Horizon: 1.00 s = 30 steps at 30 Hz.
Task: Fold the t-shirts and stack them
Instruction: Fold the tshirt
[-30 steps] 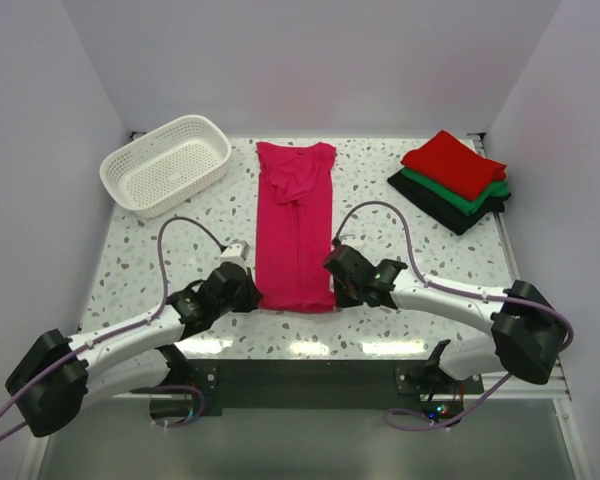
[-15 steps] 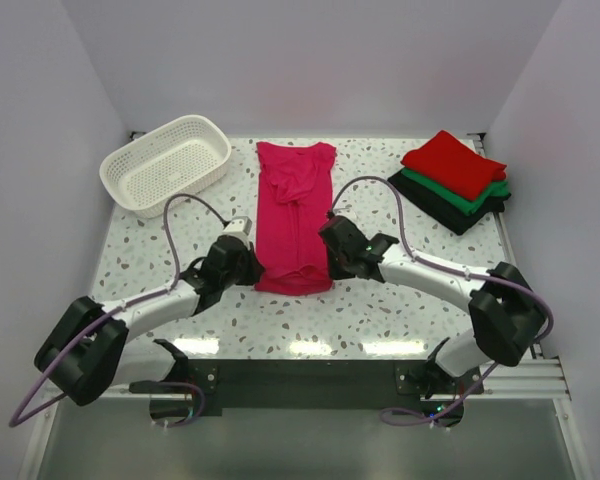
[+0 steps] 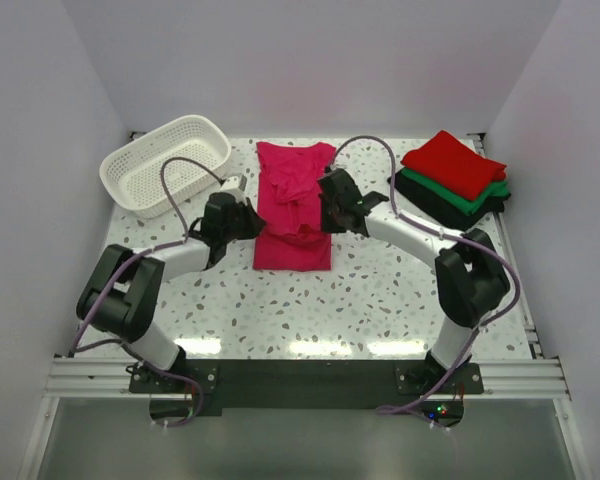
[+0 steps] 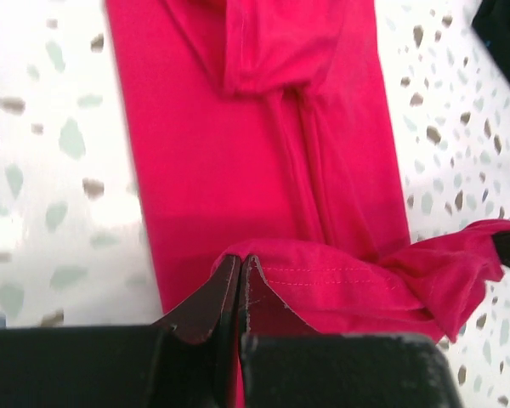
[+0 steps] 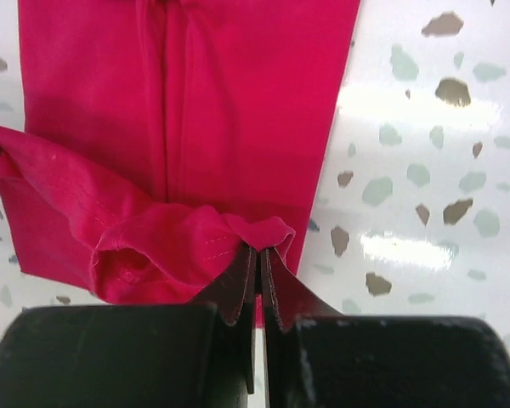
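Now: the magenta t-shirt [image 3: 293, 205] lies lengthwise at mid-width of the speckled surface [image 3: 380, 290], towards its far side, already narrowed to a long strip with the collar end farthest from the arm bases. Its near hem is raised off the strip and doubled back over the body, sagging in loose folds between 2 held corners. The left tool [image 4: 240, 263] has its fingers pressed together, pinching the hem's left corner at the stitched edge. The right tool [image 5: 259, 255] is likewise pressed together, pinching the hem's right corner. At the far right, well apart, sits a stack of 3 folded shirts: red t-shirt [image 3: 453, 162] on green t-shirt [image 3: 432, 186] on black t-shirt [image 3: 458, 222]. At the far left stands a white lattice basket [image 3: 170, 200].
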### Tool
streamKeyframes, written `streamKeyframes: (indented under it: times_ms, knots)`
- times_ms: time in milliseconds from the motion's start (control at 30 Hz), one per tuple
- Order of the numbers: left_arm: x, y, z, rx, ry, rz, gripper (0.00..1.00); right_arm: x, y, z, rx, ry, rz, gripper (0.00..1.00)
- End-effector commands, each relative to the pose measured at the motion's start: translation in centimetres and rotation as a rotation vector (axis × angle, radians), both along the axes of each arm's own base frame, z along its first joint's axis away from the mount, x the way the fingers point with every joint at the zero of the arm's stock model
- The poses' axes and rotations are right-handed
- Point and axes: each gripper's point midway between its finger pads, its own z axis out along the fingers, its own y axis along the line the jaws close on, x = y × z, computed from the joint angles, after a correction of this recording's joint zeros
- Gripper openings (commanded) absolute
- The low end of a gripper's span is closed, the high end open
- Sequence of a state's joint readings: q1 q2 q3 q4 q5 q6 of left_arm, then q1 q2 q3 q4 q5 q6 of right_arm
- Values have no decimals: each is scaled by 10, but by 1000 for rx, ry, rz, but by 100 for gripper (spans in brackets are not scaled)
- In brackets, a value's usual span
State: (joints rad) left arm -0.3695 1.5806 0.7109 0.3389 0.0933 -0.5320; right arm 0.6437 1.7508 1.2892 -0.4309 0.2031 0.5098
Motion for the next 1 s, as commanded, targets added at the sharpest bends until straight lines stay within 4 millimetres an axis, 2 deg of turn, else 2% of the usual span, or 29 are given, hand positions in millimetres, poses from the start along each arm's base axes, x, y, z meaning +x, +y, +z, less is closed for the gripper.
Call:
streamKeyframes:
  times_ms: [0,33,67,100,133,167,200,233,300,367,433,467,500,533,600,633,667,700,733,767,800,833,867,900,933,967]
  knots:
    - [48,-9,40,-62,-156,-39,0,36,9,15,12,-51,16,0]
    - [56,-12,47,-88,-169,-50,0,41,9,15,7,-51,13,0]
    - [62,-13,47,-97,-171,-52,0,48,4,15,1,-51,-1,0]
    - [68,-9,40,-96,-158,-43,0,55,4,19,-3,-59,-5,0]
    - [76,-9,43,-99,-165,-35,0,59,3,14,-10,-51,-6,0]
    - [79,-8,35,-100,-147,-32,0,64,-2,12,-17,-45,-13,0]
    - [83,-5,33,-103,-144,-25,0,72,-2,18,-11,-60,-18,0]
    - [87,-5,35,-110,-149,-20,0,76,-4,11,-20,-47,-23,0]
    - [92,-1,27,-107,-134,-9,0,88,-7,14,-16,-55,-31,0]
    - [99,1,25,-111,-133,6,0,95,-12,3,-35,-32,-39,0]
    - [106,6,25,-123,-136,33,0,104,-13,3,-34,-34,-44,0]
    - [109,8,22,-130,-135,38,0,107,-15,-6,-39,-14,-39,0]
    - [112,8,23,-136,-137,40,0,112,-13,-2,-28,-21,-35,0]
    - [115,7,26,-152,-139,42,10,115,-12,-2,-23,-19,-29,4]
    - [120,8,35,-173,-174,54,32,124,-11,2,-17,-25,-21,23]
    - [121,10,36,-180,-180,74,50,126,-12,6,-19,-32,-19,42]
    - [121,11,48,-187,-213,78,55,128,-14,11,-26,-43,-17,47]
    - [121,13,53,-187,-227,89,59,128,-16,22,-27,-66,-17,51]
    - [116,15,59,-187,-247,94,65,126,-17,25,-33,-73,-10,55]
    - [112,16,62,-186,-256,92,67,128,-18,35,-28,-97,-13,56]
    - [108,18,63,-182,-263,91,67,122,-21,35,-32,-96,-10,57]
    - [97,20,54,-170,-249,83,68,118,-21,50,-13,-122,-5,57]
    - [91,19,64,-177,-279,67,68,112,-23,48,-6,-123,9,57]
    - [84,17,64,-179,-284,49,68,109,-22,52,5,-133,20,57]
    - [69,16,51,-181,-259,27,67,102,-15,64,55,-146,58,57]
    - [62,8,61,-199,-294,6,67,100,-8,67,90,-161,83,57]
